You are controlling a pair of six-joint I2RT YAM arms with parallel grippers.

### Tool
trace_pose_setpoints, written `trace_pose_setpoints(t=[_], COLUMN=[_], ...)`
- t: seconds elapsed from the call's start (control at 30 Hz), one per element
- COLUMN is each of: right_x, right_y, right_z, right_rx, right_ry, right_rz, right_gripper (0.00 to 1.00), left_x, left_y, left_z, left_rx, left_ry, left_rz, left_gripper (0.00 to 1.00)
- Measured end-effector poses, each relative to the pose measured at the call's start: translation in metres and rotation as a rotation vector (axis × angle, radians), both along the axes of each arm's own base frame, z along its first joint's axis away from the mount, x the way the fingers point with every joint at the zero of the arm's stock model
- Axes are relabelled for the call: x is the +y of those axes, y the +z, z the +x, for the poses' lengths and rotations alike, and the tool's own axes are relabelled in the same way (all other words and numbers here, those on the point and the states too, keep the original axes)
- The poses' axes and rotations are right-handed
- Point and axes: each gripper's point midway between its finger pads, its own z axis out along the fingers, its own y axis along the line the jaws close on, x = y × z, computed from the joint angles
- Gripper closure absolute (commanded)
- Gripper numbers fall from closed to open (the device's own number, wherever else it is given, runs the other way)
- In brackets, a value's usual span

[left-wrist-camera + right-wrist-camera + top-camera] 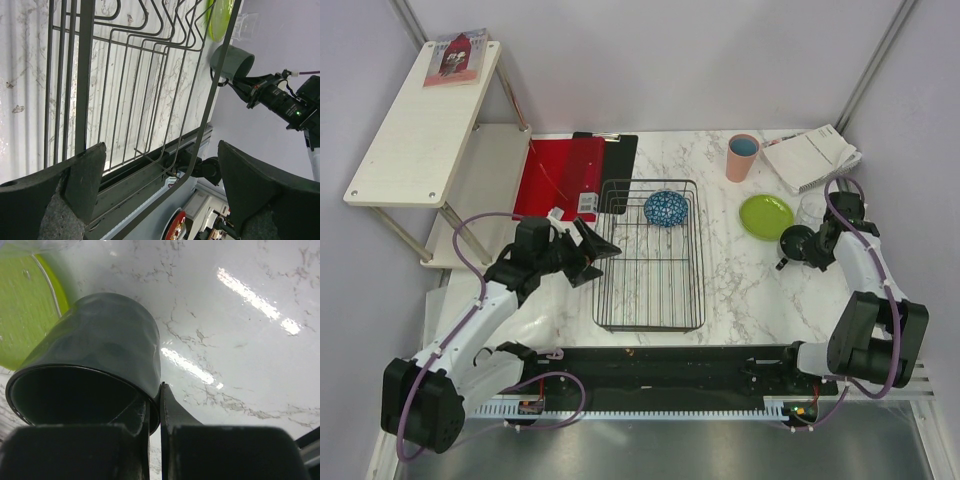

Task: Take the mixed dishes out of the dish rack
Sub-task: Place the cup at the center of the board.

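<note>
Now the right tool [155, 401] is clamped on the dark grey mug's [105, 340] wall. The mug is tipped sideways over the desk [240, 365], with the lime-green small plate [25, 310] to the tool's left. Best to level the mug, seat its base clear of the plate, then release. The left tool [160, 150] gapes wide at the dish rack [85, 75].

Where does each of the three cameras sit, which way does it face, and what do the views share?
Top external: above and behind the bases, looking down on the table; both arms show, dish rack and blue patterned bowl.
Left wrist: on the left arm, facing across the rack toward the right arm; its open jaws frame the bottom.
Right wrist: on the right arm, facing down past the dark grey mug its shut jaws hold.
Shared: mug and lime-green plate, all three.
</note>
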Motion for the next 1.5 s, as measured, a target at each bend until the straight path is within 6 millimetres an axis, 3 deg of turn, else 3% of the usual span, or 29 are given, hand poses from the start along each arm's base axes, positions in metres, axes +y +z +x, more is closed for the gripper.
trace_pose_setpoints(t=[0.17,0.3,0.43,0.53,0.7,0.83,1.0,1.2,1.23,1.33,1.5], right_x=[-0.002,-0.004,-0.005,-0.004,-0.001,-0.002,-0.003,-0.002,-0.002,0.0,0.005], right_y=[-0.019,-0.02,-0.021,-0.022,-0.02,-0.008,-0.006,-0.007,-0.008,-0.007,0.019], right_z=[0.007,0.014,0.023,0.028,0.026,0.026,0.025,0.025,0.024,0.019,0.013], right_rx=[0.013,-0.015,-0.046,-0.06,-0.074,-0.113,-0.115,-0.115,-0.113,-0.117,-0.191], right_ry=[-0.004,-0.01,-0.007,-0.001,0.008,0.012,0.016,0.022,0.023,0.029,0.052], right_rz=[0.019,0.043,0.064,0.068,0.072,0.057,0.045,0.046,0.046,0.045,0.029], right_gripper=[1.0,1.0,0.79,0.7,0.71,0.8,0.79,0.61,0.54,0.44,0.36], left_x=[0.0,0.001,0.0,0.0,-0.001,-0.003,-0.004,-0.004,-0.004,-0.004,-0.003], left_y=[0.0,-0.001,-0.002,-0.002,-0.003,-0.004,-0.004,-0.004,-0.003,-0.003,-0.003], left_z=[0.0,0.0,0.0,0.0,0.002,0.003,0.003,0.003,0.003,0.003,0.002], left_rx=[-0.001,0.0,0.002,0.004,0.004,0.008,0.012,0.011,0.009,0.004,-0.004], left_ry=[0.002,0.002,0.002,0.0,-0.005,-0.009,-0.017,-0.018,-0.018,-0.022,-0.03], left_rz=[0.001,0.002,0.002,0.001,-0.001,-0.003,-0.008,-0.009,-0.008,-0.005,0.002], left_gripper=[0.01,0.01,0.01,0.01,0.01,0.01,0.01,0.01,0.01,0.01,0.01])
